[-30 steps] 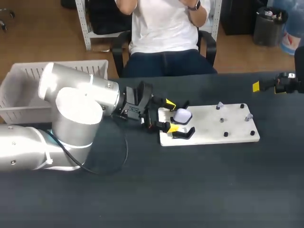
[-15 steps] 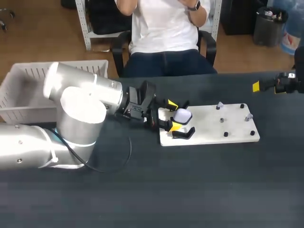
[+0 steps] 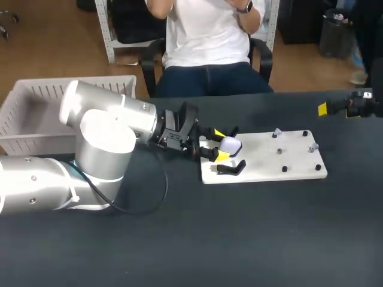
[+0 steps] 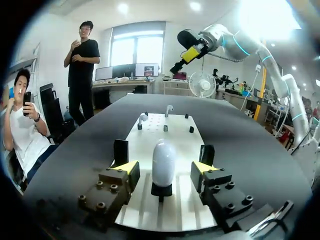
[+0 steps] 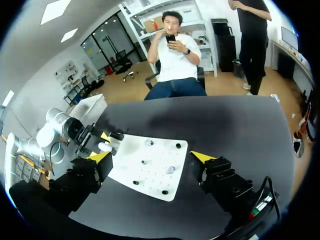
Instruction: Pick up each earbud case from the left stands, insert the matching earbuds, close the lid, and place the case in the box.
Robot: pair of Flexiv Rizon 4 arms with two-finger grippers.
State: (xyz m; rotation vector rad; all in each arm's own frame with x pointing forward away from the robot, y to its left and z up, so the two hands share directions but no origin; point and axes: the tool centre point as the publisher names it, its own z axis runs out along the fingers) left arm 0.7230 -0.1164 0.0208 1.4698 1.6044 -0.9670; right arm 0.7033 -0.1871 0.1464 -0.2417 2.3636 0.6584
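My left gripper (image 4: 165,167) is partly open. The earbud case (image 4: 163,162) stands right between its two yellow tips. I see a gap on each side, so I am not pinching it yet. From above the tips look very close to the case, so I may be wrong about one side.

The case is white, smooth and round like an egg. It stands up straight on a small black stand (image 4: 161,190) at the left end of the white board (image 3: 269,164). I think it is light and hard, with a slippery shell. Round things like this can pop out of a pinch. I would take it by its two wide sides, near the middle, and squeeze softly. Then I would lift it straight up off the stand. I cannot see where the lid starts, so I would keep low on the body.

A second black stand (image 3: 230,168) sits empty at the board's near left corner. Two small earbuds (image 3: 277,133) stand on pegs near the board's far edge and right end.

The box (image 3: 36,113) sits at the table's far left corner, well apart from the board.

My right gripper (image 5: 151,156) hangs high over the table's right side, spread and holding nothing.
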